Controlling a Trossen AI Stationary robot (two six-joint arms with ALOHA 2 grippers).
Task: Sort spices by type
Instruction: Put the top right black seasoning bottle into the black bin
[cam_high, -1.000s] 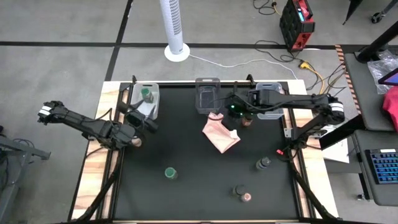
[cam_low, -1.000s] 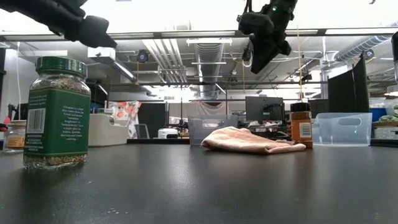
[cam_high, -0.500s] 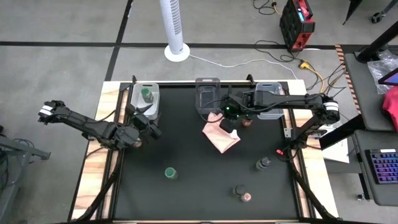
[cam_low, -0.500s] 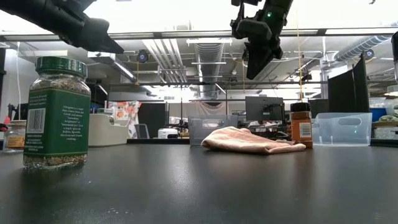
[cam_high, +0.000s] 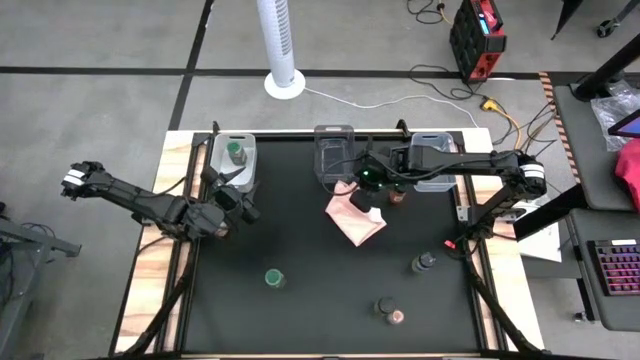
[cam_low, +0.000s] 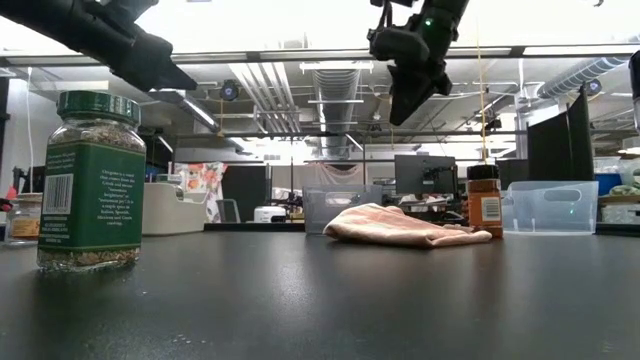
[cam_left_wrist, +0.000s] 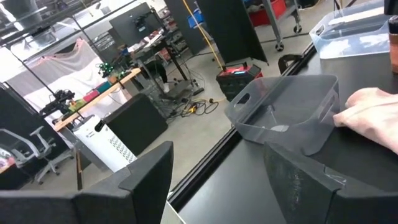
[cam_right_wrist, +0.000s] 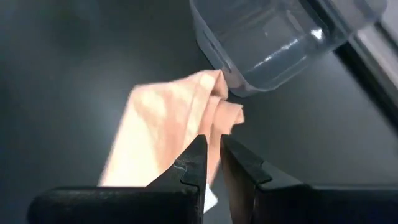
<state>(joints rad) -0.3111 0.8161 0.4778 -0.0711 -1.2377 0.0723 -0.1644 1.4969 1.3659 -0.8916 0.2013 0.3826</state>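
High view: the right pincer (cam_high: 361, 190) hangs over the pink cloth (cam_high: 355, 217) by the middle bin (cam_high: 332, 152), fingers nearly closed, holding nothing. The left pincer (cam_high: 243, 208), open and empty, is near the left bin (cam_high: 233, 160). Five jars stand apart from both on the black bench (cam_high: 300, 310); the nearest, orange-filled (cam_high: 397, 196), is right of the cloth. Only the low view shows the green-lidded jar's (cam_low: 92, 181) label and ceiling ducts.

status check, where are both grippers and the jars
Left gripper open, empty, raised beside left bin holding one green-lid jar. Right gripper shut, empty, above pink cloth. Five jars unsorted on table.
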